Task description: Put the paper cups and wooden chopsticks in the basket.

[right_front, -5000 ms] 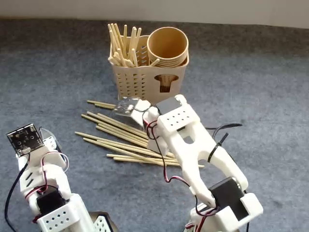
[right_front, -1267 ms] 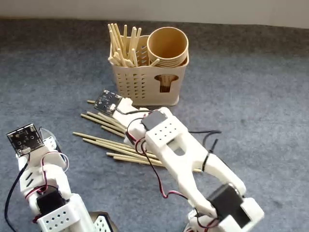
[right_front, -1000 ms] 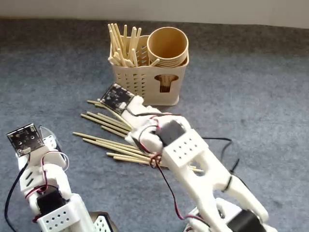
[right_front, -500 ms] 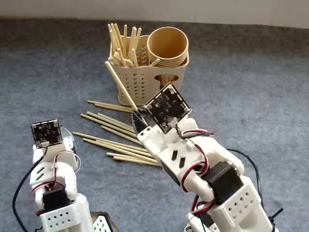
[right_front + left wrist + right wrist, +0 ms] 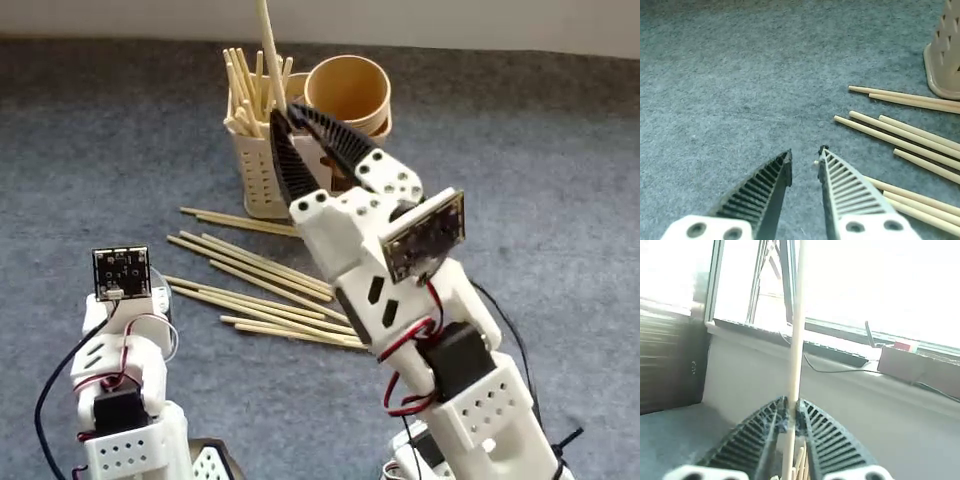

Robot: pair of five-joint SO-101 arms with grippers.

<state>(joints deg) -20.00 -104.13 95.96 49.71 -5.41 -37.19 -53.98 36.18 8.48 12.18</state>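
The left claw hangs low over the grey surface, at the near-left side of the scene. Its two ribbed fingers stand a little apart with nothing between them. The blunt ends of the loose chopsticks lie just beside its tips. One end sits right at the tip of the pale finger, though it is unclear whether they touch.

Those loose chopsticks are spread across the surface in a rough fan between the two arms and the basket. Most lie side by side, and some cross or overlap.

Farther in, the right arm is lifted well off the surface. The right claw is pinched tight on a single chopstick, gripping it near its lower end so that the stick stands nearly upright above the fingertips. From the wrist, the same right claw shows its ribbed fingers closed against the chopstick.

In the high view the claw overlaps the front of the basket. The basket stands on the surface and its corner is also visible past the loose sticks. One side of it holds a bundle of upright chopsticks. The other side holds the stacked paper cups, open end up.
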